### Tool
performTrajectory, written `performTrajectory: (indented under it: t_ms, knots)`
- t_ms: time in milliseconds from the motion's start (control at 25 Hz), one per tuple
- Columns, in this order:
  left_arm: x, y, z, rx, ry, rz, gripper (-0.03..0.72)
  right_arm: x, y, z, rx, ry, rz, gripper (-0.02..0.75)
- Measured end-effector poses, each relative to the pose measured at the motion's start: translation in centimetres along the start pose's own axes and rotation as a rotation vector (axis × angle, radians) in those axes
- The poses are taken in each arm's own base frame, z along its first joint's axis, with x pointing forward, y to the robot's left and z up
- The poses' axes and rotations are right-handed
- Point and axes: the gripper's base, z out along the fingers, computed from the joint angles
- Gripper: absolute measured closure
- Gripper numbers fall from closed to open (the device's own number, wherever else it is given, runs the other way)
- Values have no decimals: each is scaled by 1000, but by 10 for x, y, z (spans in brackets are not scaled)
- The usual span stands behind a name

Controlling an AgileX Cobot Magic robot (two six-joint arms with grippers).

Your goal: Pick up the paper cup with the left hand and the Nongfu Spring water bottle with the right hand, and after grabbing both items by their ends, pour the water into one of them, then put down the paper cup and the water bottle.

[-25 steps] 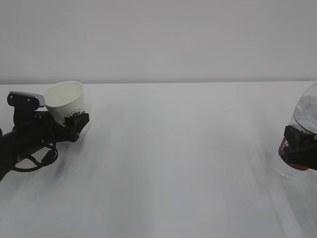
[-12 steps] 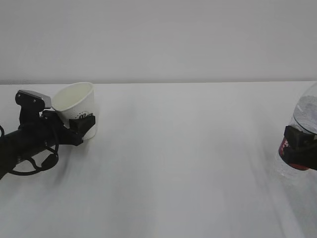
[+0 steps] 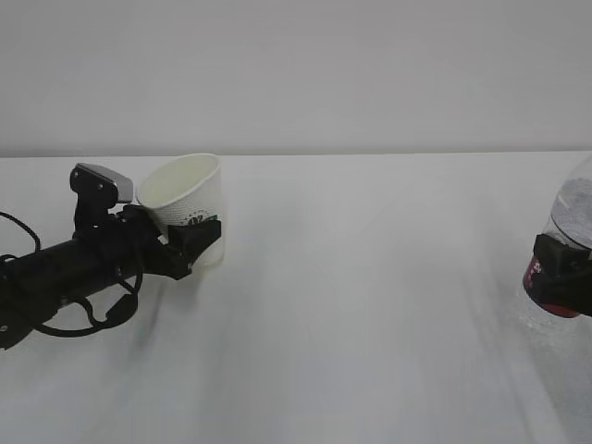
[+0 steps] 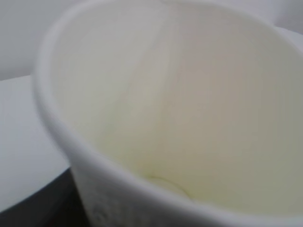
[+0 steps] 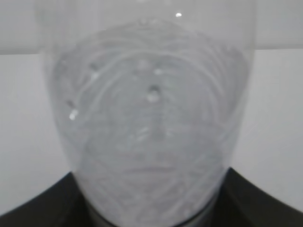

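Exterior view: the left end effector (image 3: 196, 242) clasps the paper cup (image 3: 188, 208) around its lower wall, cup tilted with its mouth up and back above the white bench (image 3: 370, 324); at the far right, the right end effector (image 3: 560, 277) grips the Nongfu Spring water bottle (image 3: 566, 236) around its red label

Nothing truly legible anywhere. Dark print on the side of the paper cup (image 3: 192, 207), partly hidden behind the left gripper (image 3: 196, 242), too small and blurred to read. Red label on the Nongfu Spring water bottle (image 3: 566, 242) at the right edge of the exterior view, with a few pale marks beside the right gripper (image 3: 561, 276), not decipherable. No lettering in either wrist view: only the cup's blank inner wall (image 4: 199, 109) and the bottle's clear, droplet-speckled plastic (image 5: 151, 123).
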Motion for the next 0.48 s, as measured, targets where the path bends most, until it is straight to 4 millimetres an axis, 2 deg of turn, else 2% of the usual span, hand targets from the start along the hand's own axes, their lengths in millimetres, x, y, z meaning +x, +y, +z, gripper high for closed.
performTrajectory:
  t_ms: [320,480]
  knots:
    - [5,-47,15,138,27,-12,176,0,0,0,0,0,-1,316]
    - [1,-64,24,194,11,1,176,0,1,0,-7,0,-5,316]
